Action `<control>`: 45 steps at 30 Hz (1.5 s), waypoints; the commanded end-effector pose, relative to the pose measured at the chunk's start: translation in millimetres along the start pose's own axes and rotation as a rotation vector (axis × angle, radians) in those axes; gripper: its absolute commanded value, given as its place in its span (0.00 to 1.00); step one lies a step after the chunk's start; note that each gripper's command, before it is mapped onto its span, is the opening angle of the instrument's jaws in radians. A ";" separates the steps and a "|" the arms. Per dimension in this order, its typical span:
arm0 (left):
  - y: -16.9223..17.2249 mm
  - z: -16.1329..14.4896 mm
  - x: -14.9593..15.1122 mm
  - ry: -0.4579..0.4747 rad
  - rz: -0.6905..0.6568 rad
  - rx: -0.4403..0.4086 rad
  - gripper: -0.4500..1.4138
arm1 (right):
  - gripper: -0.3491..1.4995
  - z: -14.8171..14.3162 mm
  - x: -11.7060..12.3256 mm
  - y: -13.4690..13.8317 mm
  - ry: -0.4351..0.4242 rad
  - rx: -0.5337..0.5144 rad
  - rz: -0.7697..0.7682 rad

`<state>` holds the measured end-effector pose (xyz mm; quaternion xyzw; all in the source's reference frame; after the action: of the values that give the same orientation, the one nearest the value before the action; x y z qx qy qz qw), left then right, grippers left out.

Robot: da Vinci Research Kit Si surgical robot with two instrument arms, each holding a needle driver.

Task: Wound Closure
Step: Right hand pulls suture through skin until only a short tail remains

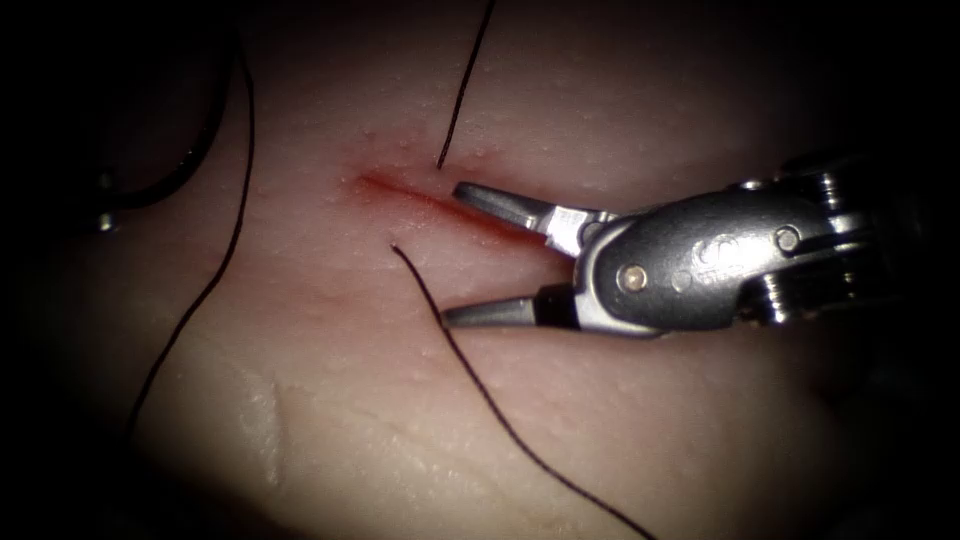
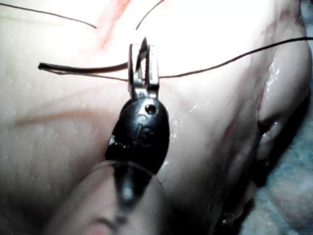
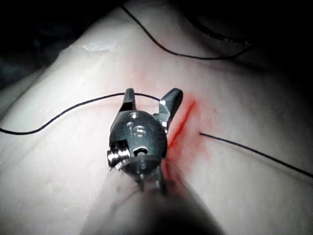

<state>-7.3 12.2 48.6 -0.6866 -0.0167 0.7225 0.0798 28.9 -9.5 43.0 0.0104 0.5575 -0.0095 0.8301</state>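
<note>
at mid frame the right tool [image 1: 450, 253] is seen wide open and empty astride the cut [image 1: 400, 190], the needle [image 2: 83, 68], seemingly out of the tissue [image 1: 600, 420], is clamped near one end by the left tool [image 2: 143, 49], so thread [image 1: 470, 70] alone should be grasped.
</note>
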 end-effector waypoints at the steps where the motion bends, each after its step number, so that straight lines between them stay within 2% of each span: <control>1: 0.9 0.4 -0.4 0.002 -0.004 -0.001 0.00 | 0.93 1.6 -0.5 -0.4 -0.007 0.006 -0.012; 9: 0.9 0.2 -0.4 0.003 -0.003 -0.004 0.00 | 0.88 3.7 -1.8 -1.9 0.004 0.030 -0.034; 16: 1.0 0.2 -0.4 0.002 -0.003 -0.004 0.00 | 0.84 2.8 -1.3 -1.8 0.023 0.052 -0.045; 21: 1.0 0.3 -0.4 0.002 -0.003 -0.003 0.00 | 0.71 3.2 -1.2 -2.2 0.024 0.053 -0.048; 25: 1.1 0.4 -0.4 0.001 -0.003 -0.001 0.00 | 0.65 3.9 -1.2 -2.5 0.030 0.041 -0.051; 27: 1.1 0.3 -0.3 0.001 -0.003 -0.002 0.00 | 0.55 4.0 -1.3 -2.6 0.029 0.040 -0.053; 29: 1.2 0.2 -0.2 0.001 -0.003 -0.002 0.00 | 0.38 4.0 -1.6 -2.7 0.029 0.041 -0.055; 31: 1.2 0.1 -0.2 0.001 -0.003 -0.003 0.00 | 0.00 3.7 -1.9 -2.8 0.030 0.043 -0.058; 39: 1.2 0.2 -0.2 0.001 -0.004 -0.002 0.00 | 0.00 2.3 -1.8 -3.4 0.040 0.052 -0.061; 45: 1.1 0.4 -0.2 -0.002 -0.004 0.001 0.00 | 0.00 0.9 -0.6 -5.3 0.054 0.069 -0.070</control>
<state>-7.2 11.9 48.1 -0.6858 -0.0160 0.7231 0.0810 28.8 -13.9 43.6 0.0188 0.5785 -0.0584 0.8134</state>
